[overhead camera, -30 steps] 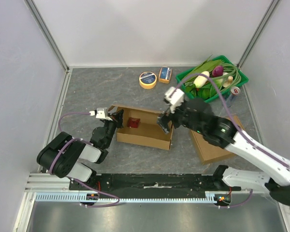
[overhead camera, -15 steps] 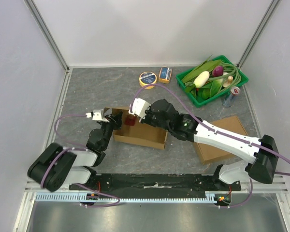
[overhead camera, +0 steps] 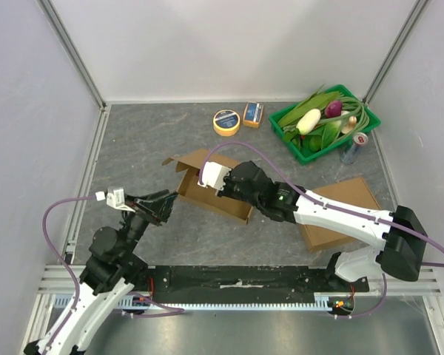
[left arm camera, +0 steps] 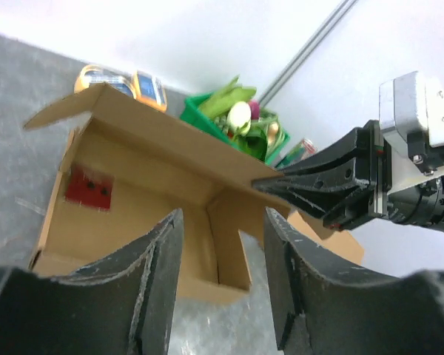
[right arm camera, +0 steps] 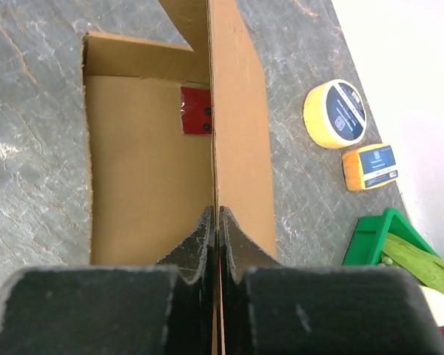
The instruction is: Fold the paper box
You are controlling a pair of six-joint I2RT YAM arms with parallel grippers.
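The brown paper box (overhead camera: 200, 194) lies open in the middle of the table, with a loose flap (overhead camera: 181, 159) sticking out at its far left. A small red object lies inside it on the bottom. My right gripper (overhead camera: 226, 181) is shut on the box's upright long wall (right arm camera: 240, 148), whose thin edge runs between the fingertips (right arm camera: 217, 214). My left gripper (overhead camera: 165, 200) hangs open to the left of the box, apart from it. In the left wrist view its fingers (left arm camera: 223, 222) frame the box interior (left arm camera: 133, 200) and nothing lies between them.
A yellow tape roll (overhead camera: 226, 122) and a small orange packet (overhead camera: 253, 114) lie at the back. A green basket (overhead camera: 370, 118) of vegetables and a can (overhead camera: 353, 148) stand at the back right. A flat cardboard piece (overhead camera: 325, 229) lies right of the box.
My left gripper has let go of the box's left end, opened and drawn back to the near left. My right gripper has shut on the box wall, and the box has turned.
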